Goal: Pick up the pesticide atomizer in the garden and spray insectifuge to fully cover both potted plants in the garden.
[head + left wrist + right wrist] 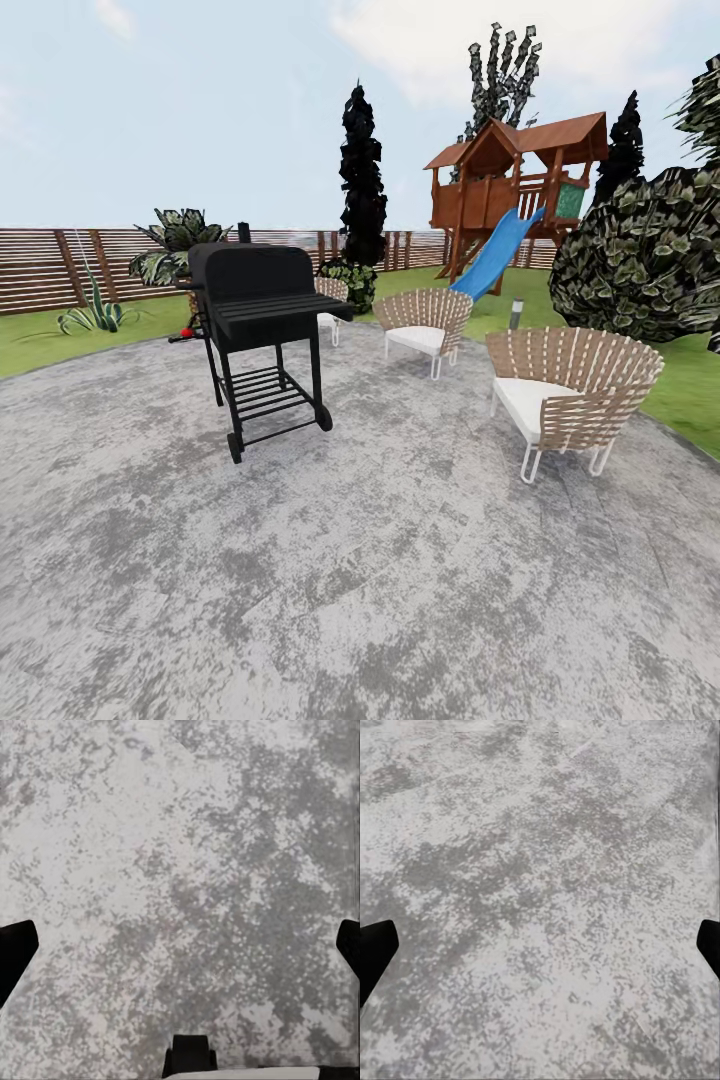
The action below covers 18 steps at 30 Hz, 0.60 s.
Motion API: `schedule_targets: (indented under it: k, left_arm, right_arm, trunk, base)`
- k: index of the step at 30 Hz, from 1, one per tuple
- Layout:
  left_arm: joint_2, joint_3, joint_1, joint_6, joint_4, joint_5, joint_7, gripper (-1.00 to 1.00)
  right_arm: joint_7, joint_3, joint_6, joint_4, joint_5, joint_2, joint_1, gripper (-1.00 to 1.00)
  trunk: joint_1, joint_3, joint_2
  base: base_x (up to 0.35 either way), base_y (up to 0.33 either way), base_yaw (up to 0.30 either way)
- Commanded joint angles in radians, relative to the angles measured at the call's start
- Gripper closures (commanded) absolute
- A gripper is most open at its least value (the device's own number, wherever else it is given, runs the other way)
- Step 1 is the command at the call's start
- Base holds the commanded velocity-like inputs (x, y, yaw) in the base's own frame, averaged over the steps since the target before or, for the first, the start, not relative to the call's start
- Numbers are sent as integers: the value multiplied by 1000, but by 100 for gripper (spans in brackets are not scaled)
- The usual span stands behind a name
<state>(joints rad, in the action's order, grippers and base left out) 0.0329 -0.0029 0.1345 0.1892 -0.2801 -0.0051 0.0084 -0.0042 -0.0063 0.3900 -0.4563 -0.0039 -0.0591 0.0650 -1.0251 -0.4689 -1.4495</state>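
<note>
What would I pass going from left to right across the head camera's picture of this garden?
Spiky striped agave on the lawn → black barbecue grill on the stone patio → middle wicker chair → blue slide of the wooden playhouse → nearest wicker chair → big dark bush.

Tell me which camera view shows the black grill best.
The head view: the black grill stands whole on the grey stone patio, lid, shelf and wheels visible, left of the wicker chairs. The two wrist views look down at bare patio stone, with dark fingertips at their edges.
</note>
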Motion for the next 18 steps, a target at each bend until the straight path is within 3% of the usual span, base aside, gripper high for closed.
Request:
schedule_targets:
  k: [1,8,18]
  left_arm:
    - [-1,-1,12,4,0,0,1,-100]
    - [1,-1,64,45,-30,1,-1,-100]
    - [11,3,52,69,-38,6,-19,-100]
  right_arm:
    - [0,1,18,-4,-1,2,1,-100]
    - [6,4,43,-48,1,11,6,-100]
    - [9,11,44,-44,5,11,7,-100]
  trunk:
    - [0,-1,-1]
    - [0,-1,-1]
    - [0,-1,-1]
  base:
    - [0,0,0]
    - [0,0,0]
    - [0,0,0]
